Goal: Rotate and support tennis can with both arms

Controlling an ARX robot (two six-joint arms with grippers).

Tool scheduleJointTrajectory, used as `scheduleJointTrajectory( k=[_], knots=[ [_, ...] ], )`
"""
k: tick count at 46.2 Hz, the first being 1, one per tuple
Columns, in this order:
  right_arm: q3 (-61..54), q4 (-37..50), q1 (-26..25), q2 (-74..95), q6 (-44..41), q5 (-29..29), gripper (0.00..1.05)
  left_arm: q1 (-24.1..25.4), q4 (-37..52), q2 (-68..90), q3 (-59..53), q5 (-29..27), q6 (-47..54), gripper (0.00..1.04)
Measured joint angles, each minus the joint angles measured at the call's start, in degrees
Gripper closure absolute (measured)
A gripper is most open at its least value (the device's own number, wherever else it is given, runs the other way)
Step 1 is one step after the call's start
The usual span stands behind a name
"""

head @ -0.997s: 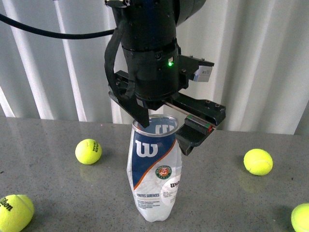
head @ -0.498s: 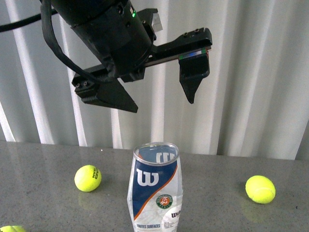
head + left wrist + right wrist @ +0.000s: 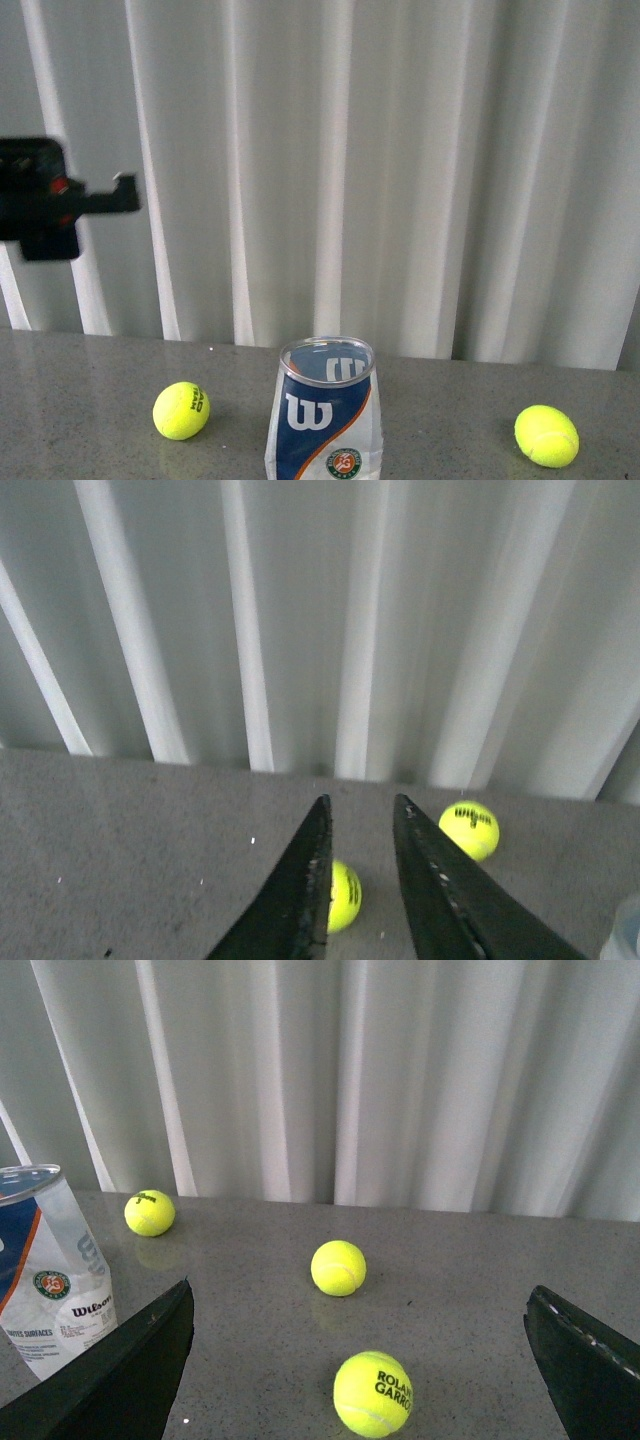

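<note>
Left jaws: the left gripper point(image 3: 360, 880) has its two black fingers point(image 3: 300, 890) close together with a narrow gap, nothing between them, held above the surface.
Right jaws: the right gripper point(image 3: 360, 1360) is spread wide, empty, one finger point(image 3: 120, 1380) at each lower corner of its wrist view.
Arm in front view: a blurred black arm part point(image 3: 45, 200) at the far left edge, high up, well apart from the can.
Tennis can: the tennis can point(image 3: 325, 415) stands upright on the surface, open mouth up, its clear wall dented; neither gripper touches it.
Balls: one tennis ball point(image 3: 182, 410) to the can's left, another point(image 3: 546, 435) to its right, both apart from it.
Surface: grey speckled surface point(image 3: 90, 400), faintly reflective.
Room: white pleated curtain point(image 3: 400, 170) behind the surface's far edge.
</note>
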Motion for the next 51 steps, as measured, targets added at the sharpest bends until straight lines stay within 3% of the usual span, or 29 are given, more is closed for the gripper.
scheduleJointTrajectory(
  k=[6,27,39,44,51],
  knots=[
    [0.0,0.0,0.0,0.0,0.0,0.0,0.07,2.1,1.3,-3.5,-6.9,3.4,0.3,1.01],
    [0.0,0.0,0.0,0.0,0.0,0.0,0.07,10.0,1.4,-20.0,-22.9,11.1,0.8,1.01],
    [0.0,0.0,0.0,0.0,0.0,0.0,0.07,12.5,-2.3,-27.7,-27.0,13.2,0.8,1.01],
    [0.0,0.0,0.0,0.0,0.0,0.0,0.07,16.7,-5.0,-32.1,-28.6,18.1,0.8,1.01],
    [0.0,0.0,0.0,0.0,0.0,0.0,0.07,17.5,-8.5,-37.4,-30.5,18.1,0.8,1.01]
  ],
)
